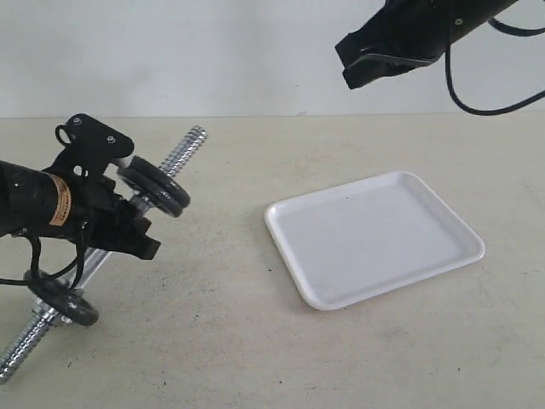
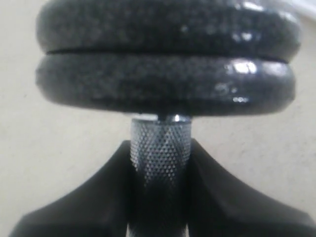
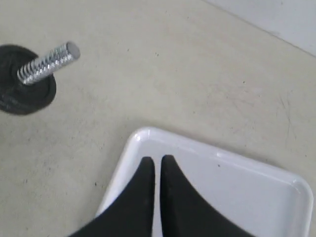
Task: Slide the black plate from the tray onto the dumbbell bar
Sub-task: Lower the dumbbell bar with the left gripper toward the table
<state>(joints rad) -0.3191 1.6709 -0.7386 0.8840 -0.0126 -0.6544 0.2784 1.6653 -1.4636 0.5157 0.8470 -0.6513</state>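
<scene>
The left gripper [image 1: 123,223] is shut tight on the bar [image 1: 189,143], holding it around its rough middle part. In the left wrist view, one black finger [image 2: 111,190] sits on each side of the bar [image 2: 160,148] and both touch it. The bar is on the left of the table [image 1: 255,349]. It runs from the near left corner out toward the far middle.

Two black plates [image 1: 155,189] sit on the bar just past the gripper, on the far side. They are pressed side by side, with only a thin line between them [image 2: 168,49]. The black plate of the task is one of these two, but they look the same, so I cannot tell which. The shiny screw end of the bar sticks out beyond them. One more plate [image 1: 64,305] sits on the near end of the bar.

The white tray [image 1: 375,239] lies flat on the right of the table, well apart from the bar.

The right arm [image 1: 409,34] hangs high over the far side of the tray. The right gripper [image 3: 157,170] is shut, with its two fingers almost touching and nothing between them. Under it is a corner of the tray [image 3: 237,197].
</scene>
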